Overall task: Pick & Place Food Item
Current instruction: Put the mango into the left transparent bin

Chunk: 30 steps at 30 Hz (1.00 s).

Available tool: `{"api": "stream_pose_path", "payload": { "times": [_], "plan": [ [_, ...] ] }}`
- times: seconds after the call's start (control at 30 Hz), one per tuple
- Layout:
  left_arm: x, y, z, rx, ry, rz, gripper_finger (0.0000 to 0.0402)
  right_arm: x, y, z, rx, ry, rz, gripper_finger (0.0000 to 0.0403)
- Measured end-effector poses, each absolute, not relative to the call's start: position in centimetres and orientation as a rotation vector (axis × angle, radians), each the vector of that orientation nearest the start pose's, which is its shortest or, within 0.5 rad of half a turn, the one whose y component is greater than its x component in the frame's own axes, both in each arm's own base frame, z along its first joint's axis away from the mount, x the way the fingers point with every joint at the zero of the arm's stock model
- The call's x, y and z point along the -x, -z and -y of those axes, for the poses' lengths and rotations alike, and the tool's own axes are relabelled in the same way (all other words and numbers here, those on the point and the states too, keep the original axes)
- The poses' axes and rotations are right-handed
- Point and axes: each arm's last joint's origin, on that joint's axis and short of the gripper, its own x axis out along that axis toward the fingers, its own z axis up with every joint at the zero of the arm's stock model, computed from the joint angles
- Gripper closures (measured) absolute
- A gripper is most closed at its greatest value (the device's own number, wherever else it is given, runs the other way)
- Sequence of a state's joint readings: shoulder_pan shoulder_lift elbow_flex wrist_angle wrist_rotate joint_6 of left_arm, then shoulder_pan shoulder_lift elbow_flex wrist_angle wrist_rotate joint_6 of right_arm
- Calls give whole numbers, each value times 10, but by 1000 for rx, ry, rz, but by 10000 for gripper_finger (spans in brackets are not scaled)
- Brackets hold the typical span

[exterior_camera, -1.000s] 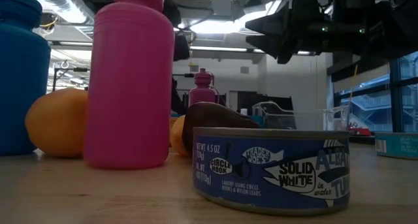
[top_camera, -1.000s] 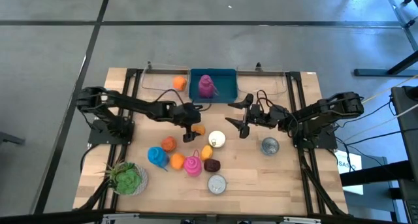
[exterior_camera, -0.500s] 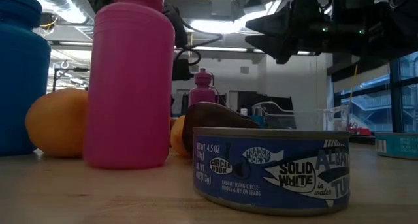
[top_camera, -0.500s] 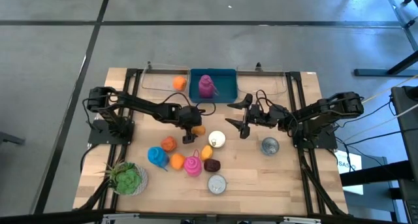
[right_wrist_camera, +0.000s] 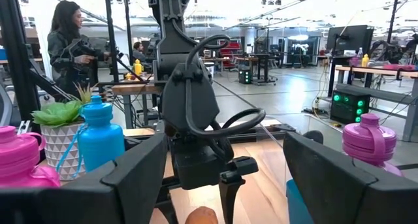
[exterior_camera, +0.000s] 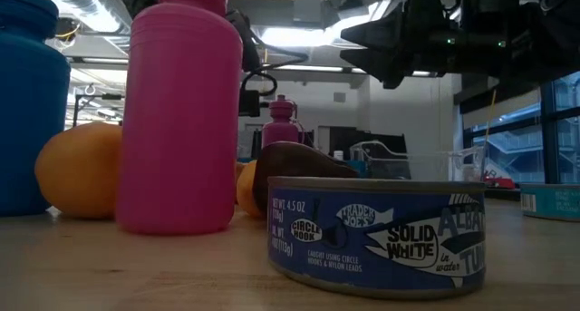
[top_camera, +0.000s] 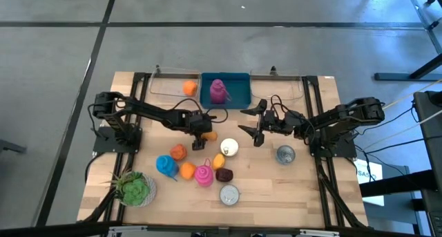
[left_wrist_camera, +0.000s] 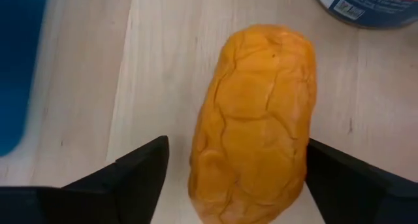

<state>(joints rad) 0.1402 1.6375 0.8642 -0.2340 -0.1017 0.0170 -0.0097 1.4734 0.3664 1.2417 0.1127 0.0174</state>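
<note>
The orange, crackle-skinned bread roll (left_wrist_camera: 251, 126) lies near the tuna can (left_wrist_camera: 369, 5), between the left gripper's (left_wrist_camera: 236, 178) wide-spread fingers.

We see two dark, almost black arms of jointed segments, each on a black base at a table edge. The left gripper (top_camera: 201, 139) has a blocky black body with a thick black cable looping over it. The right gripper (top_camera: 253, 125) has matte, wedge-shaped fingers, and thin black cables curl beside its wrist.
</note>
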Motion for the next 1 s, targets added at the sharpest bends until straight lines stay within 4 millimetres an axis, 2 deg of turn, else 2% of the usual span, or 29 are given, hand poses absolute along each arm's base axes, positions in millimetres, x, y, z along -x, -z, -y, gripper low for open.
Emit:
{"api": "stream_pose_path", "payload": {
  "times": [0.4, 0.57, 0.8, 1.0],
  "plan": [
    [-307, -160, -46, -9, -208, -962, 188, -253, -187, 6, -24, 124, 135, 97],
    [-305, -168, -47, -12, -213, -936, 220, -253, -187, 6, -24, 124, 135, 97],
    [-296, -198, -46, -30, -255, -838, 225, -253, -187, 6, -24, 124, 135, 97],
    [-275, -237, -45, -53, -316, -734, 225, -253, -187, 6, -24, 124, 135, 97]
  ]
}}
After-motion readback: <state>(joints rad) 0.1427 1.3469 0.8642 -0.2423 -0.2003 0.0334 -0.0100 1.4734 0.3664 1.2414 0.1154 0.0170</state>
